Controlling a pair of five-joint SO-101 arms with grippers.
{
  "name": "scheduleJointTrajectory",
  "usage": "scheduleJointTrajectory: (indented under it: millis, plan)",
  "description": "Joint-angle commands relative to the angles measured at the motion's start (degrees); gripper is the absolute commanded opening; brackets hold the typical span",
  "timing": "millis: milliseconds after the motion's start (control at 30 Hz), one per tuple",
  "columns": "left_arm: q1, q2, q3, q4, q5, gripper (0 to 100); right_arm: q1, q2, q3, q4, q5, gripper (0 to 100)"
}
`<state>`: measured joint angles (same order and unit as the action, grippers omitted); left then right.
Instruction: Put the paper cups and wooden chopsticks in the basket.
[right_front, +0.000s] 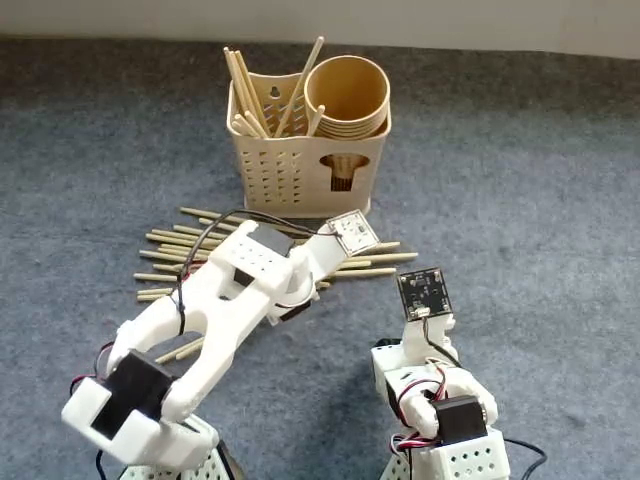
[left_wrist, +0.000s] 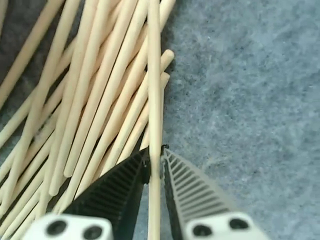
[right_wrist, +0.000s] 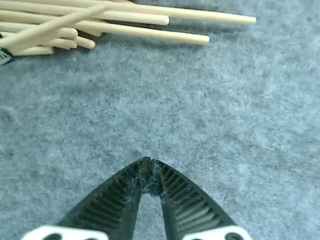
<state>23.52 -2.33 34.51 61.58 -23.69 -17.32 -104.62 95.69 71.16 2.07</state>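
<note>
Left wrist view: left gripper (left_wrist: 155, 161) pinching one chopstick (left_wrist: 154, 75) atop the pile (left_wrist: 90, 110) for the basket (right_front: 285, 170); right gripper (right_wrist: 148, 174) closed empty, parked clear.

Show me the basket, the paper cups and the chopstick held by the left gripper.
basket (right_front: 275, 175), high view, perforated front wall.
paper cups (right_front: 350, 95), high view, top cup's inner wall.
held chopstick (left_wrist: 154, 90), left wrist view, mid-shaft.

High view looks down steeply toward tabletop (right_front: 520, 200) far edge; both wrist views sit close above it, sharing the chopsticks (right_front: 170, 243).
</note>
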Motion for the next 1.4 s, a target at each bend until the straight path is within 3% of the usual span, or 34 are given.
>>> scheduleJointTrajectory:
  millis: [0, 667, 1000, 1367]
  plan:
    - [-0.40, -6.46, 0.92, 0.53, 0.53, 1, -0.13, -0.57, 6.46, 0.31, 0.70, 0.7]
    - [-4.79, -33.36, 2.51, 0.88, 2.90, 1, -0.13, -0.57, 6.46, 0.31, 0.70, 0.7]
    - [-4.79, -40.22, -15.78, 9.49, 9.14, 1, -0.13, -0.57, 6.46, 0.31, 0.70, 0.7]
    - [-4.79, -40.04, -33.45, 5.54, 17.67, 1, -0.13, -0.57, 6.46, 0.31, 0.70, 0.7]
